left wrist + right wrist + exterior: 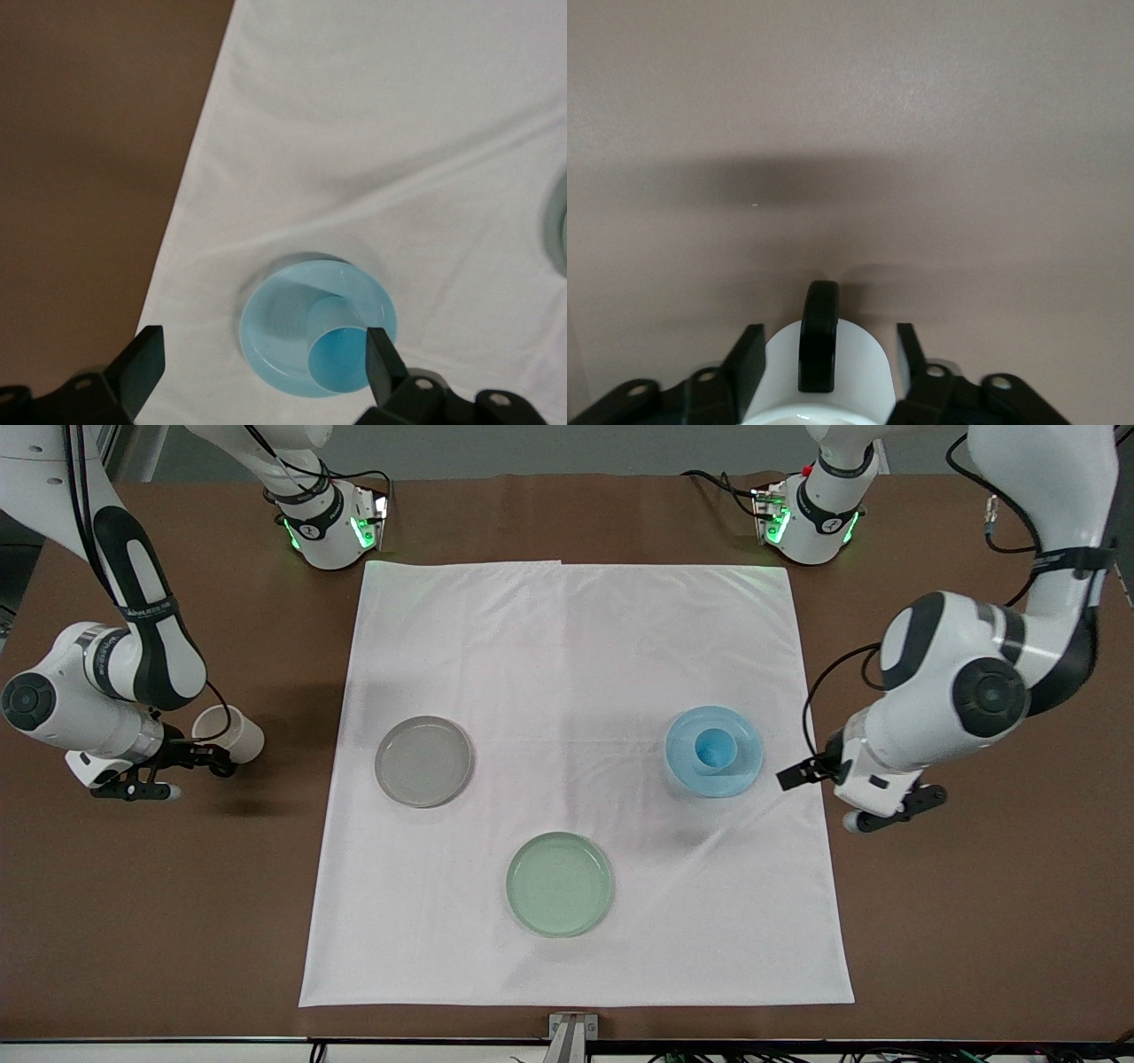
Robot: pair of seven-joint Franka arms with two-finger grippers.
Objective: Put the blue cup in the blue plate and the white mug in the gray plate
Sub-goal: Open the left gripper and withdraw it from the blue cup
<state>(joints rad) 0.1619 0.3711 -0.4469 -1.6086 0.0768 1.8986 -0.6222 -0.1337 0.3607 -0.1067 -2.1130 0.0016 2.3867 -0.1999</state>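
Lowest in the front frame, on the white cloth (576, 691), lay the pale green plate (559, 884), bare.

Above it, at mid-height toward the frame's right, the blue plate (714, 751) sat on the cloth, round, shallow, light blue with a raised rim. The blue cup (715, 747) stood upright in it, a small tapered cup without a handle, its inside a deeper blue. At the frame's right edge, over the brown worktop (974, 921) just off the cloth, the left hand (811, 771) hung with its fingers (142, 365) spread wide and nothing between them; in the left wrist frame the cup (339, 347) and plate (275, 323) showed low in the middle.

The gray plate (423, 761) lay at about the same height, left of centre, bare.

At the frame's left, off the cloth, the right hand (208, 757) was closing on the white mug (229, 733), cream-white and cylindrical. The right wrist frame showed the mug (824, 381) between the fingers (746, 363), its black loop handle (819, 335) facing the camera.
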